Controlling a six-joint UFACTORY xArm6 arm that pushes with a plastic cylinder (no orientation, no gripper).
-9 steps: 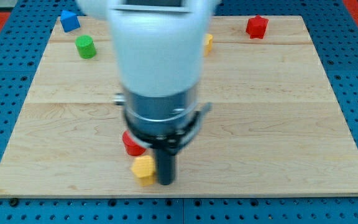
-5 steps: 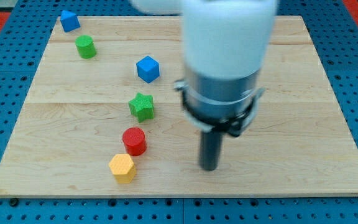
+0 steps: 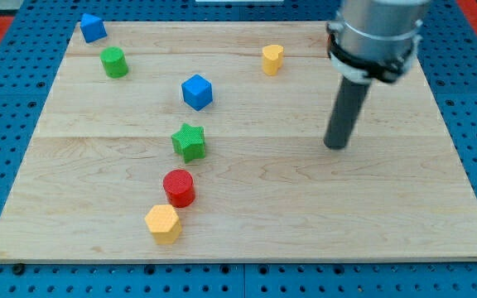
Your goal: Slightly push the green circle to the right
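The green circle (image 3: pixel 114 62) is a small green cylinder near the board's top left corner. My tip (image 3: pixel 335 146) rests on the board at the view's right, far to the right of and below the green circle, touching no block. The arm's body covers the board's top right corner.
A blue block (image 3: pixel 93 27) lies just above and left of the green circle. A blue cube (image 3: pixel 196 91), a green star (image 3: pixel 189 141), a red cylinder (image 3: pixel 179 187) and a yellow hexagon (image 3: pixel 163 223) run down the middle left. A yellow block (image 3: pixel 272 59) sits at top centre.
My tip has moved from beside the yellow hexagon at the bottom to the right and up the board. The yellow hexagon shifted left a little. The red block at the top right is now hidden.
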